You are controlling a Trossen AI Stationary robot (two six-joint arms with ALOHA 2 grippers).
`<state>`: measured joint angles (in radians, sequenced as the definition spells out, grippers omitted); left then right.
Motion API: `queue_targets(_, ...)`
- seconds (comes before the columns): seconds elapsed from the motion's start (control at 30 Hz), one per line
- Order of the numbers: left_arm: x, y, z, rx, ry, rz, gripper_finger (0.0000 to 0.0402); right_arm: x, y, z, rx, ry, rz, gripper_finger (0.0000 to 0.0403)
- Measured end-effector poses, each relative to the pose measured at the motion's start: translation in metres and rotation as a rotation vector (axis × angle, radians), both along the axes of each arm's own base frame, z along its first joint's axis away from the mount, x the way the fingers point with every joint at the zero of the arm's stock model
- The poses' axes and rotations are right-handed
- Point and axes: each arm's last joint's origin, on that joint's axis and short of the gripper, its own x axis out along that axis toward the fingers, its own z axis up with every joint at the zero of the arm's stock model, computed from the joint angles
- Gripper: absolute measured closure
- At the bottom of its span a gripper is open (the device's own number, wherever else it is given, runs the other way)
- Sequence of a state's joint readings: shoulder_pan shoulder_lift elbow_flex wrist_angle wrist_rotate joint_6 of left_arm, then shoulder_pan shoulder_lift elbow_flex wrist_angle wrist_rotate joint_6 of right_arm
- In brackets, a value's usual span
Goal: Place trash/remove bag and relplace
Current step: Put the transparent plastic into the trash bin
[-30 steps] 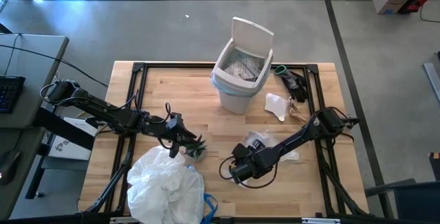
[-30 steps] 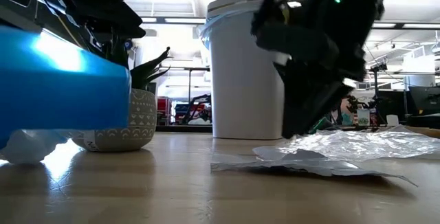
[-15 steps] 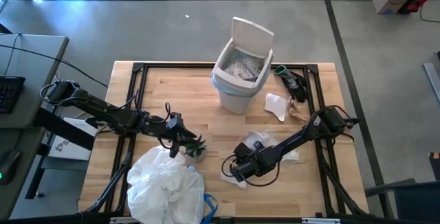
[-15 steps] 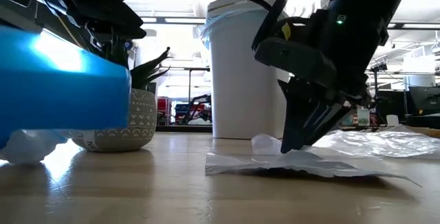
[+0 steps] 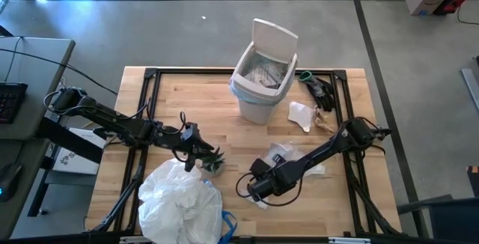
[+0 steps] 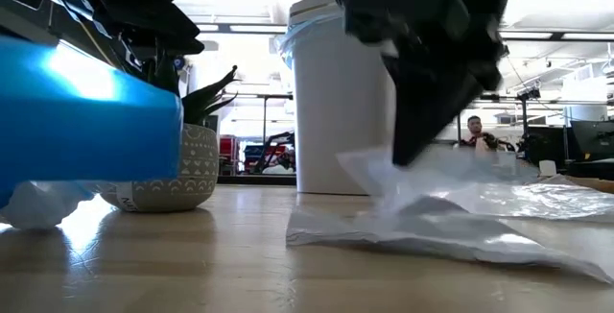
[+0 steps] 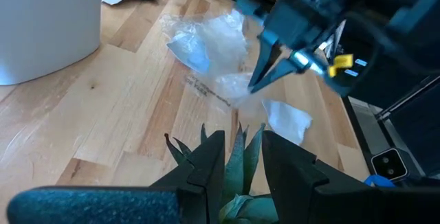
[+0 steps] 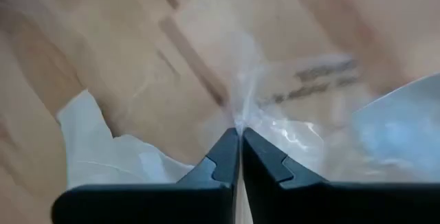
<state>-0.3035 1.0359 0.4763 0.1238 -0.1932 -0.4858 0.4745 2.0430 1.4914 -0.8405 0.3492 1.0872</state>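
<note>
Where my right gripper (image 8: 239, 136) hangs a little above the table, its two dark fingers are pressed together on a fold of clear crinkled plastic wrapper (image 6: 451, 219), and the film rises in a peak to the tips while the rest of the sheet lies spread on the wood. From above, that gripper (image 5: 253, 189) sits low over the near middle of the table (image 5: 172, 105), with the wrapper (image 5: 281, 156) trailing back under the arm.

My left gripper (image 7: 242, 157) hangs over the small green spiky plant (image 7: 237, 176). Its fingers stand a narrow way apart with leaves between them, but I cannot tell whether they press on the leaves or merely straddle them. From above, this gripper (image 5: 196, 153) is at the plant (image 5: 212, 162), just beside the big crumpled white bag (image 5: 179, 199) at the near edge.

The white bin (image 5: 260, 87) stands at the far middle of the table, lid tipped up, a pale blue liner folded over its rim and crumpled stuff inside. A white paper scrap (image 5: 301, 115) lies to its right, and beyond that a brown piece (image 5: 324, 121) near a dark object I cannot identify.

In the low view my right arm is a dark blur cut off by the top edge, hiding part of the bin (image 6: 336, 111). A bright blue block (image 6: 91, 111) fills the left side, cut off by the frame; I cannot say what it is. The plant's patterned pot (image 6: 177, 174) is half hidden behind it. Far back, a person (image 6: 474, 132) shows small, too distant to make out.
</note>
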Motion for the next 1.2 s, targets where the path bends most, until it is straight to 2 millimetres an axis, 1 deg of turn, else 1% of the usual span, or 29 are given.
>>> queue_targets(0.1,0.000,0.000,0.000,0.000,0.000,0.000,0.0321,0.005,0.001,0.023,-0.041,0.003,0.027,0.0403)
queue_targets(0.3,0.000,0.000,0.000,0.000,0.000,0.001,0.0321,0.013,0.003,0.076,-0.132,-0.038,0.070,0.0403)
queue_targets(0.57,0.000,0.000,0.000,0.000,0.000,0.001,0.0321,0.012,-0.002,0.152,-0.261,-0.134,0.111,0.0403)
queue_targets(0.7,0.000,0.000,0.000,0.000,0.000,0.001,0.0321,0.008,-0.010,0.190,-0.328,-0.204,0.126,0.0403)
queue_targets(0.83,0.000,0.000,0.000,0.006,-0.001,-0.003,0.0321,0.004,-0.024,0.224,-0.383,-0.272,0.126,0.0403)
queue_targets(0.93,0.000,0.000,0.000,0.007,0.000,-0.003,0.0321,0.000,-0.034,0.236,-0.365,-0.328,0.118,0.0403)
queue_targets(1.03,-0.001,-0.001,-0.001,0.009,0.010,-0.006,0.0321,-0.001,-0.039,0.235,-0.284,-0.325,0.111,0.0403)
queue_targets(1.1,-0.001,-0.001,-0.002,0.012,0.014,-0.008,0.0321,0.001,-0.035,0.226,-0.232,-0.298,0.112,0.0403)
queue_targets(1.2,-0.002,-0.002,-0.003,0.020,0.018,0.000,0.0321,0.009,-0.025,0.196,-0.174,-0.269,0.099,0.0403)
